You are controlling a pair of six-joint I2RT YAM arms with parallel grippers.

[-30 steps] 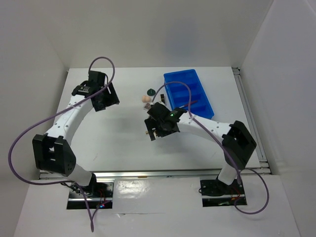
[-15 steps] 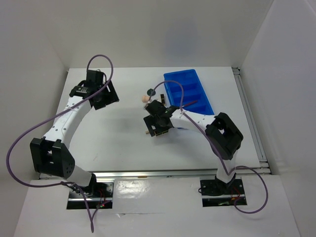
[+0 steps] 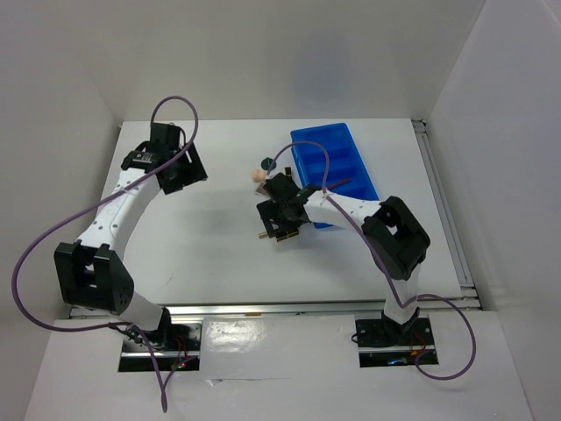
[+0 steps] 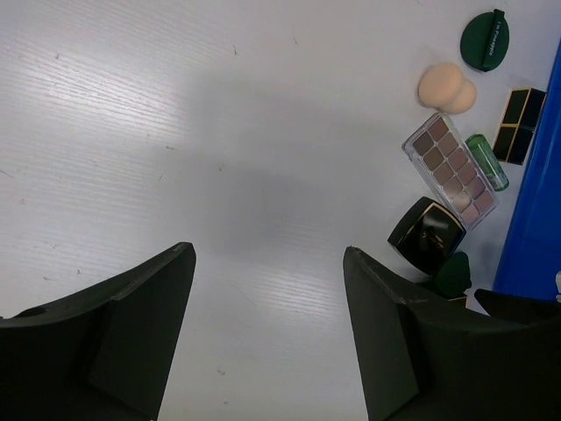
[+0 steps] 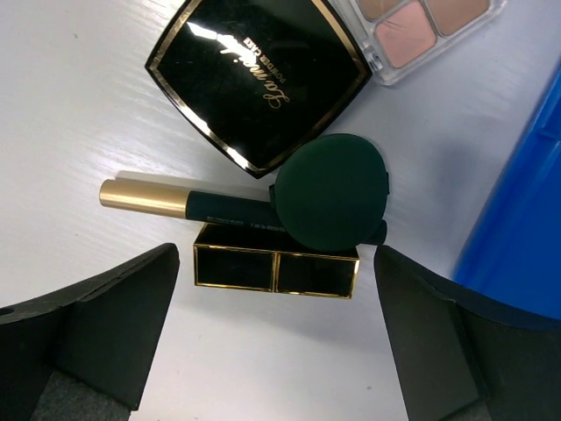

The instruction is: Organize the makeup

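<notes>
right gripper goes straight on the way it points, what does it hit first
Probably the black-and-gold box, lying centred under the open right gripper; the round green compact sits just beyond it. Depth is unclear.

The tabletop (image 4: 175, 132) is white with faint grey streaks, and the tray (image 5: 517, 219) is bright blue. The sponge (image 4: 446, 87) is peach. One round compact (image 4: 485, 40) is dark green, as is a second round compact (image 5: 331, 190). The palette (image 4: 450, 168) shows a grid of browns, mauves and pale pinks in a clear frame. The square compact (image 5: 257, 74) is glossy black with gold edging and gold lettering. The tube (image 5: 219, 209) is dark green with a gold cap. The box (image 5: 275, 270) is black, outlined in gold. The left arm (image 3: 118, 209) and right arm (image 3: 346, 209) are white with black joints.
</notes>
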